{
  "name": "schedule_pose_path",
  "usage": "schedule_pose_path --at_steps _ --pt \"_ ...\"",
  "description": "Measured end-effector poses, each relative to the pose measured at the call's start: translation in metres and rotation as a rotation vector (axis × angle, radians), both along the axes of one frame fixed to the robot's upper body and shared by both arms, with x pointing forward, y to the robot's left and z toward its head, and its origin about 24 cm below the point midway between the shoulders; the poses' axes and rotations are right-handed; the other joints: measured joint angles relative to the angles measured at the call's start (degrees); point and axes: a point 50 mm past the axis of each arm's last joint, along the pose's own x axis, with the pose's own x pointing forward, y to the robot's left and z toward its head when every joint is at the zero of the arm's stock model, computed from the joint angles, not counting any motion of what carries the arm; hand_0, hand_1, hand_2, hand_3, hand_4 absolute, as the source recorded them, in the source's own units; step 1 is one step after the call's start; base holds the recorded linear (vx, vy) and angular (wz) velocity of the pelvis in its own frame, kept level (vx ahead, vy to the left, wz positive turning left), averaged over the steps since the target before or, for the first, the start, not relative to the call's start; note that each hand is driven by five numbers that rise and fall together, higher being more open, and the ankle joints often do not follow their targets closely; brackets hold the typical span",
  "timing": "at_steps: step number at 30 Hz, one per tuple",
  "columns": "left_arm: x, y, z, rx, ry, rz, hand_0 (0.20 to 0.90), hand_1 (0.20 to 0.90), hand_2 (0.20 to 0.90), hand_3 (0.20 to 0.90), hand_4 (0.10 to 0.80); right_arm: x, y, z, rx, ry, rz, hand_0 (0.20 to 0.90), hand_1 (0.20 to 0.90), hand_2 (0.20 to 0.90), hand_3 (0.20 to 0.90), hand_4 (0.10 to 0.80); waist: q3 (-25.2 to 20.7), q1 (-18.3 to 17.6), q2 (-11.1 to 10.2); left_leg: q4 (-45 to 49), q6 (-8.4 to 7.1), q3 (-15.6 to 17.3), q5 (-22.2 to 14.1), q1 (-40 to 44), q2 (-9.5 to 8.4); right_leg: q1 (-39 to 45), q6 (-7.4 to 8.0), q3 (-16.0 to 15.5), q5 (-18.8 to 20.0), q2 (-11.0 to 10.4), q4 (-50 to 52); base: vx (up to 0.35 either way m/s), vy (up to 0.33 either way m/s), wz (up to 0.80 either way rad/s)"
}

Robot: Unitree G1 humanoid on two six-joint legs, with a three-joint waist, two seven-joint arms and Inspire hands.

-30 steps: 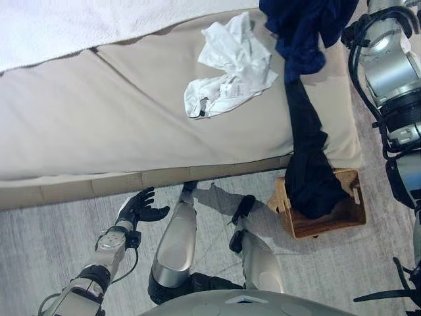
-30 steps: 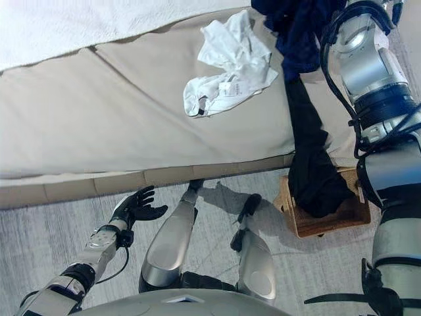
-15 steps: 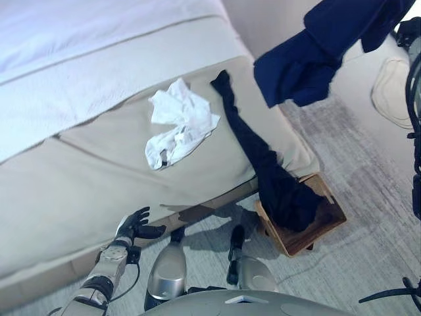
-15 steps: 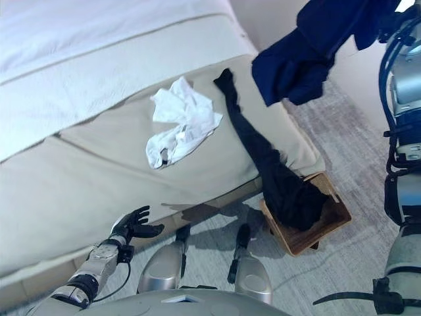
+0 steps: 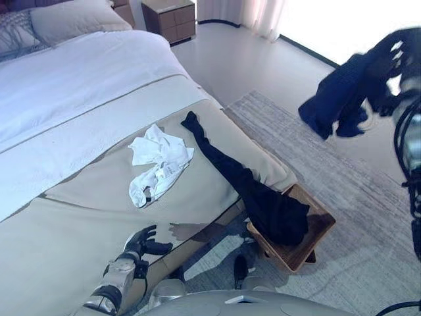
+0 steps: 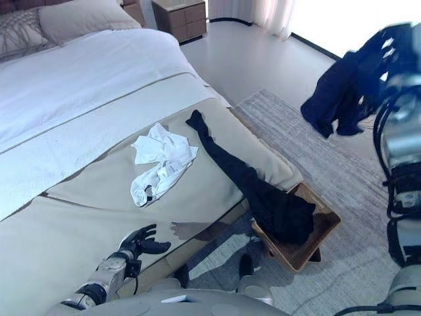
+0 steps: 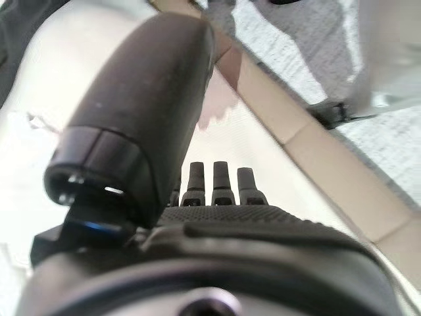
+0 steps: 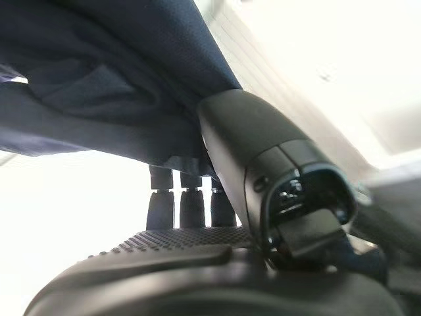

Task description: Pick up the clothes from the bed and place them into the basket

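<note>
Navy blue garment [image 5: 342, 99] at upper right of frame, plain, no pattern. Black garment [image 5: 243, 187] at centre, plain. White crumpled garment [image 5: 156, 164] left of centre, dark mark near its lower edge. Bed [image 5: 79, 217]: beige cover in lower left, white sheet in upper left. Basket [image 5: 319, 230] brown wood, lower right of centre. Rug [image 5: 368, 197] grey, streaked weave, at right. Nightstand [image 5: 170, 18] light wood, top centre. Left hand [image 5: 141, 242] black, lower left. Right hand [image 8: 191, 204] black.

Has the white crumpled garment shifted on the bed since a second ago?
No. The white crumpled garment lies beside the black trousers as before; the camera and both arms moved.
</note>
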Motion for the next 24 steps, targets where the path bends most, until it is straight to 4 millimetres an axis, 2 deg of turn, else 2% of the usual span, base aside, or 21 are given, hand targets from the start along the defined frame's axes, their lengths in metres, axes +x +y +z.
schedule_pose_path --at_steps 1,2,3,6,9,20,24 --pt "-0.006 -0.001 -0.002 0.002 0.016 -0.005 0.9 0.9 0.9 0.9 0.8 -0.003 -0.001 -0.019 -0.006 0.073 0.0 0.3 0.3 0.3 0.2 0.1 -0.2 -0.5 0.3 0.0 0.0 0.0 0.0 -0.1 0.03 -0.1 0.0 0.0 0.0 0.0 0.0 0.017 -0.053 0.0" --pt "-0.009 -0.001 -0.003 0.004 0.023 -0.009 0.9 0.9 0.9 0.9 0.8 -0.004 -0.001 -0.027 -0.01 0.101 0.001 0.3 0.3 0.3 0.2 0.1 -0.3 -0.7 0.5 0.0 0.0 0.0 0.0 -0.1 0.03 -0.2 0.0 0.0 0.0 0.0 0.0 0.014 -0.065 -0.06" --pt "-0.016 -0.001 -0.006 0.007 0.043 -0.012 0.9 0.9 0.9 0.9 0.8 -0.009 0.0 -0.047 -0.02 0.162 -0.001 0.3 0.3 0.3 0.2 0.1 -0.7 -1.0 0.8 0.0 0.0 0.3 0.0 -0.3 0.12 -0.6 0.0 0.3 0.0 0.1 0.0 0.01 -0.055 -0.13" --pt "-0.024 0.001 -0.008 0.013 0.066 -0.009 0.9 0.9 0.9 0.9 0.8 -0.018 0.004 -0.084 -0.025 0.268 -0.004 0.3 0.3 0.3 0.2 0.1 -0.8 -1.0 0.9 0.0 0.47 1.1 0.3 -0.3 0.44 -0.9 -0.28 1.3 0.2 0.6 0.0 -0.005 -0.063 -0.16" --pt "-0.024 0.001 -0.008 0.012 0.064 -0.01 0.9 0.9 0.9 0.9 0.8 -0.023 0.007 -0.112 0.018 0.347 -0.024 0.3 0.3 0.3 0.2 0.1 -0.8 -1.1 1.0 0.0 0.52 1.1 0.4 -0.3 0.71 -1.0 -0.4 1.3 0.3 0.9 0.0 -0.01 -0.034 -0.02" --pt "-0.021 -0.007 -0.009 -0.01 0.06 -0.071 0.9 0.9 0.9 0.9 0.8 -0.04 -0.002 -0.161 0.084 0.502 -0.126 0.3 0.3 0.3 0.2 0.1 -1.4 -0.8 3.6 0.3 0.46 -0.3 0.5 -1.1 0.75 -1.0 -0.47 -0.1 0.7 0.8 0.0 -0.012 -0.03 0.07" --pt "-0.019 -0.015 -0.01 -0.024 0.059 -0.096 0.9 0.9 0.9 0.9 0.8 -0.049 -0.013 -0.172 0.08 0.534 -0.206 0.3 0.3 0.3 0.2 0.1 -1.2 -0.6 5.8 0.3 0.45 -0.9 0.5 -1.7 0.97 -1.2 -0.47 -0.5 0.7 0.7 -0.1 -0.047 -0.016 0.08"
